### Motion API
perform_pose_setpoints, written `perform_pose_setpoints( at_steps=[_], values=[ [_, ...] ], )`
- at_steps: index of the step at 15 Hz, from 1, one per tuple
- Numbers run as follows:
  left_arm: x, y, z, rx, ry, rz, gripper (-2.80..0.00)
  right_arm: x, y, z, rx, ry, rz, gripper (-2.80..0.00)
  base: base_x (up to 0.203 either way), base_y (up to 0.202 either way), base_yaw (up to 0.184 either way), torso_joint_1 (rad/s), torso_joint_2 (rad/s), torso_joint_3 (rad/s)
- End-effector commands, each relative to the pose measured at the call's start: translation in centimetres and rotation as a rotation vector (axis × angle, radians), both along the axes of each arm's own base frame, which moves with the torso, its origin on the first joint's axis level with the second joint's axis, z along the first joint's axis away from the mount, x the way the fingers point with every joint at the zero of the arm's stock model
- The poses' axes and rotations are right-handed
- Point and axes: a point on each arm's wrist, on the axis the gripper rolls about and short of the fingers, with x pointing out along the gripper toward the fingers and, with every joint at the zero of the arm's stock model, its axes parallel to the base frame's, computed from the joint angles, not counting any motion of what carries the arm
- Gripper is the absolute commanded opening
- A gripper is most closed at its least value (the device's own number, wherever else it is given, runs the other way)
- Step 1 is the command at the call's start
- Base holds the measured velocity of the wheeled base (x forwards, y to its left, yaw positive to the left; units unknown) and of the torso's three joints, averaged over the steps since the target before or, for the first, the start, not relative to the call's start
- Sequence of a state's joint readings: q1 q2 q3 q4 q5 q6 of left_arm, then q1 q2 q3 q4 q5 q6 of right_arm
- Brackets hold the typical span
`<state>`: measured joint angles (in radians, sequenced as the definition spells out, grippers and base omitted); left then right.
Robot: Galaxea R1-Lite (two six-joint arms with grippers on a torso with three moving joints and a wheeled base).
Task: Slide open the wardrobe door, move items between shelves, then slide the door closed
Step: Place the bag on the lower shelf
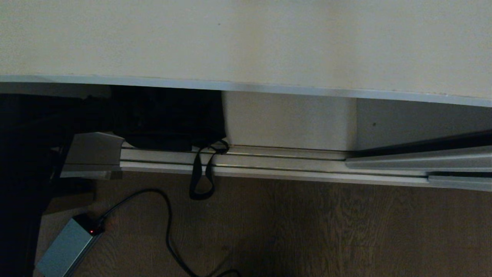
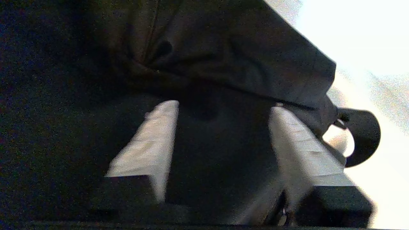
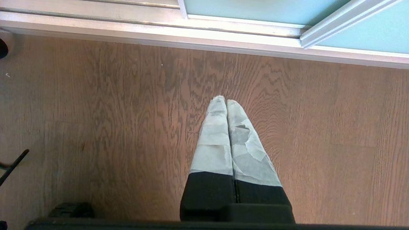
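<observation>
Straight ahead of the left gripper (image 2: 223, 140), between its two pale fingers (image 2: 150, 143), lies the dark bulk of the black fabric bag (image 2: 230, 57); the jaws stand apart on either side of the cloth, and whether they have bitten into it or only bracket it I cannot tell, since the fabric between them is lost in shadow. The bag sits on the lower shelf (image 1: 288, 123) of the wardrobe, under the upper shelf (image 1: 246, 38) with its thin silvery front edge, and it slumps wide across the hand's line of approach rather than along it, so the fingers meet its broad side. Off to one side of the fingers a loop strap (image 2: 361, 137) curls out past the bag's corner; in the head view that strap (image 1: 201, 173) hangs over the grooved floor track (image 1: 288, 163) toward the wooden floor (image 1: 307, 231). The left arm, a dark mass at the left edge of the head view, is by far the nearer one: the right gripper (image 3: 226, 102) hangs well away from the bag, pointing down at the floorboards with its fingertips pressed together and nothing between them, just short of the frosted sliding wardrobe door (image 3: 255, 9). My judgement is that the lift depends on the fingers closing on a thick fold of the body, and that the trailing strap could snag on the track as the bag rises.
</observation>
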<state>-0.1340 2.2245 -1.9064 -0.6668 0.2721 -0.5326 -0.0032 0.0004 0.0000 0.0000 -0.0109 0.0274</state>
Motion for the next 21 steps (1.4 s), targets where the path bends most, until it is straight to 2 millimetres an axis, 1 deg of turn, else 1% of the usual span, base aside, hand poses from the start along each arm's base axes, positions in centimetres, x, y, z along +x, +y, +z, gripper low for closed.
perform_pose_setpoints(
  at_steps=[1, 7, 12, 17, 19, 21],
  values=[
    [0.1, 0.0, -0.2, -0.003, 0.003, -0.003, -2.8, 0.0, 0.0, 0.0, 0.0, -0.003, 0.0, -2.8, 0.0, 0.0, 0.0, 0.0, 0.0, 0.0],
    [0.2, 0.1, -0.6, -0.01, 0.015, -0.003, -2.8, 0.0, 0.0, 0.0, 0.0, -0.002, 0.0, -2.8, 0.0, 0.0, 0.0, 0.0, 0.0, 0.0],
    [0.2, 0.2, -0.4, -0.009, 0.01, -0.006, -2.8, 0.0, 0.0, 0.0, 0.0, -0.003, 0.0, -2.8, -0.012, 0.0, 0.0, 0.002, 0.0, 0.0],
    [0.1, 0.2, -0.3, -0.01, 0.009, -0.004, -2.8, 0.0, 0.0, 0.0, 0.0, -0.003, 0.0, -2.8, -0.188, 0.0, 0.0, 0.005, 0.0, 0.002],
    [-0.3, 0.3, 0.3, -0.005, 0.002, -0.003, -2.8, 0.0, 0.0, 0.0, 0.0, -0.003, 0.0, -2.8, -0.178, 0.0, 0.001, 0.001, 0.0, 0.001],
    [-0.9, 0.3, 0.5, 0.015, 0.024, -0.009, -2.8, 0.0, 0.0, 0.0, 0.0, -0.003, 0.0, -2.8, -0.035, 0.0, -0.001, 0.0, 0.0, 0.001]
  ],
)
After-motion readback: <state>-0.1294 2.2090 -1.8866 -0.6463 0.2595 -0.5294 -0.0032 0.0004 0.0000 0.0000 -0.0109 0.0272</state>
